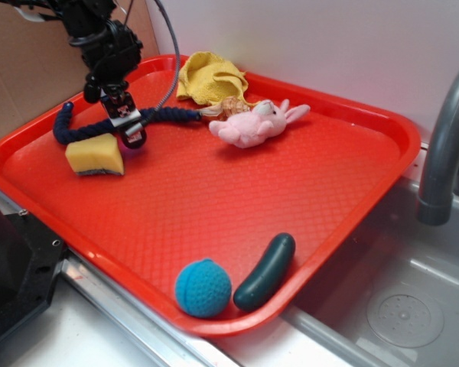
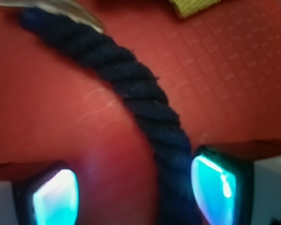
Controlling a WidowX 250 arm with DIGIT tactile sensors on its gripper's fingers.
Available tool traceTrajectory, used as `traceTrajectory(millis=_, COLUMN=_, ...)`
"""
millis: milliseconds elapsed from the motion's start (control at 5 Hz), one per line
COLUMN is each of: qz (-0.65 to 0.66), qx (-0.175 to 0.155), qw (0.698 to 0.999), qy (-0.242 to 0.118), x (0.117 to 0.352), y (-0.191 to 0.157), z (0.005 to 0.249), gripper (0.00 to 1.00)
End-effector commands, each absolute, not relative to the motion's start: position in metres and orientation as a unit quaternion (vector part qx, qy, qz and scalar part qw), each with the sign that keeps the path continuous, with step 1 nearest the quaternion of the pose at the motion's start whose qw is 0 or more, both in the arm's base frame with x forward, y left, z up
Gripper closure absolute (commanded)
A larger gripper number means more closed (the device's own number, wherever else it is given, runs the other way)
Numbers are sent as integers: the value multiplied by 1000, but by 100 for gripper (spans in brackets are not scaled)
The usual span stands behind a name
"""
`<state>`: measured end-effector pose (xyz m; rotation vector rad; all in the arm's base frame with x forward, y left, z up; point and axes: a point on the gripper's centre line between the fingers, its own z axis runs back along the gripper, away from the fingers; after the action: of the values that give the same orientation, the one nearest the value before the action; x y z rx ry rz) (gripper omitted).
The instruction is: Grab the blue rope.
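The blue rope (image 1: 168, 115) is a dark navy twisted cord lying in a curve at the back left of the red tray (image 1: 214, 199). In the wrist view the blue rope (image 2: 145, 101) runs diagonally from the top left down between my two fingers, pressed against the right pad (image 2: 214, 187) with a wide gap to the left pad (image 2: 56, 197). My gripper (image 1: 130, 130) hangs low over the rope's middle, just behind the yellow sponge (image 1: 96, 155). The gripper (image 2: 136, 194) stands open around the rope.
A yellow cloth (image 1: 209, 76) and a pink plush rabbit (image 1: 254, 122) lie at the tray's back. A turquoise crocheted ball (image 1: 203, 287) and a dark green cucumber toy (image 1: 265, 271) rest near the front rim. A sink (image 1: 398, 306) with a grey faucet (image 1: 444, 145) is to the right.
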<state>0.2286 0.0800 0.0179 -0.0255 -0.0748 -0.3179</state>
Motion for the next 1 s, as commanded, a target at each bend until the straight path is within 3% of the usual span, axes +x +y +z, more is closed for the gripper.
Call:
traceTrajectory(millis=0, qz=-161, qx=1, qw=987, qy=-26, x=235, y=78, z=13, gripper=94)
traceTrajectory(millis=200, qz=-146, qx=-5, qw=988, qy=-43, x=230, y=79, z=26, gripper=100)
traceTrajectory(millis=400, qz=-117, qx=8, qw=992, qy=-56, x=220, y=79, z=44, gripper=100)
traceTrajectory(millis=600, qz=-104, qx=-20, qw=991, qy=-83, x=225, y=63, z=65, gripper=100)
traceTrajectory(millis=800, qz=-117, qx=12, qw=990, qy=-80, x=222, y=33, z=98, gripper=100)
